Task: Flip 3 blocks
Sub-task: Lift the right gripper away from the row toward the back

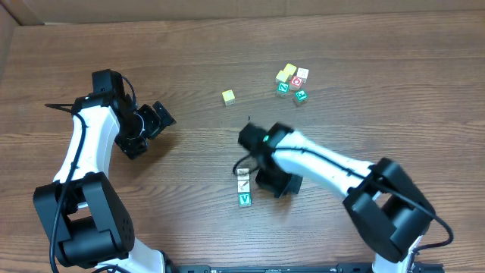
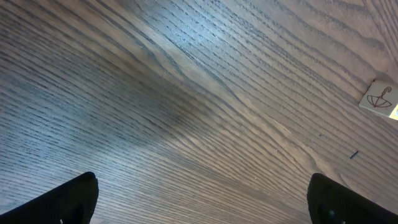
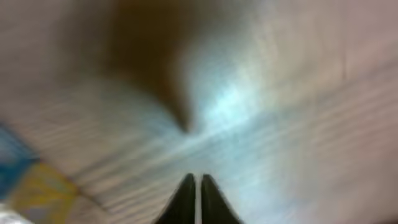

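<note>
Right wrist view badly blurred: I make out only right gripper (image 3: 198, 199), fingers pressed together with nothing between them, plus blue-yellow smear (image 3: 28, 180) lower left I can't identify. Left wrist view: left gripper (image 2: 202, 202) spread wide over bare table (image 2: 186, 93); cube (image 2: 378, 99) with umbrella-like mark cut off at right edge. Overhead: three blocks (image 1: 244, 186) in tight column just left of right gripper. Two white faces, marks too small to read; teal one with teal V on white at bottom end.
</note>
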`<state>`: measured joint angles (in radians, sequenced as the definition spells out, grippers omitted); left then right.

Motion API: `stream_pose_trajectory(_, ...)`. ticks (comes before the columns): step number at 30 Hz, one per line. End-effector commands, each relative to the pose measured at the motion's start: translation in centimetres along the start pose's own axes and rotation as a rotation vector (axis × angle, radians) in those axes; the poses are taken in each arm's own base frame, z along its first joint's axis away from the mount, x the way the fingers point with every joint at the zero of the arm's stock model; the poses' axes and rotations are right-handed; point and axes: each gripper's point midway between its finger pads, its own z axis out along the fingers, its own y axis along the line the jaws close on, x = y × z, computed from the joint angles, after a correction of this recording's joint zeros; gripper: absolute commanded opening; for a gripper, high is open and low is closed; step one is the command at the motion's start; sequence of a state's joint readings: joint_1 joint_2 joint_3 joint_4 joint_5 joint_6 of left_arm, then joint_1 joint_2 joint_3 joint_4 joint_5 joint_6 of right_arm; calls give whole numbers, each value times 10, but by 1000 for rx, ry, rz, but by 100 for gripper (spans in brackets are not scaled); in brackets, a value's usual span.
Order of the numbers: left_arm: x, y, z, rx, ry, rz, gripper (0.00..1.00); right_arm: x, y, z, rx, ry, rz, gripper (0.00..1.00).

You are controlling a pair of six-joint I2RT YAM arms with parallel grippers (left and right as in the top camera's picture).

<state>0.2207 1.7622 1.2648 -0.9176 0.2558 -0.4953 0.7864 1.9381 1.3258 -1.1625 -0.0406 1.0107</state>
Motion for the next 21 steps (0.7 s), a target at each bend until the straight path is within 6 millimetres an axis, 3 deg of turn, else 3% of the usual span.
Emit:
stream_pose_trajectory(1, -4, -1, -2, -4, -12, 2, 100, -37, 14, -32, -84, -125, -346, 24)
stream_pose_trajectory(2, -4, -1, -2, -4, -12, 2, 100, -45, 16, -34, -97, -143, -396, 33)
stream_pose_trajectory(3, -4, -1, -2, -4, -12, 1, 100, -51, 17, -35, -107, -157, -426, 52)
stream_pose_trajectory(4, -4, -1, -2, -4, -12, 2, 100, -58, 18, -36, -117, -176, -456, 85)
stream_pose_trajectory(5, -4, -1, -2, -4, -12, 2, 100, -66, 18, -37, -121, -197, -475, 100)
stream_pose_trajectory(10, -4, -1, -2, -4, -12, 2, 100, -88, 10, -40, -110, -242, -448, 100)
stream_pose_trajectory(21, -4, -1, -2, -4, -12, 2, 100, -95, 8, -40, -117, -249, -432, 100)
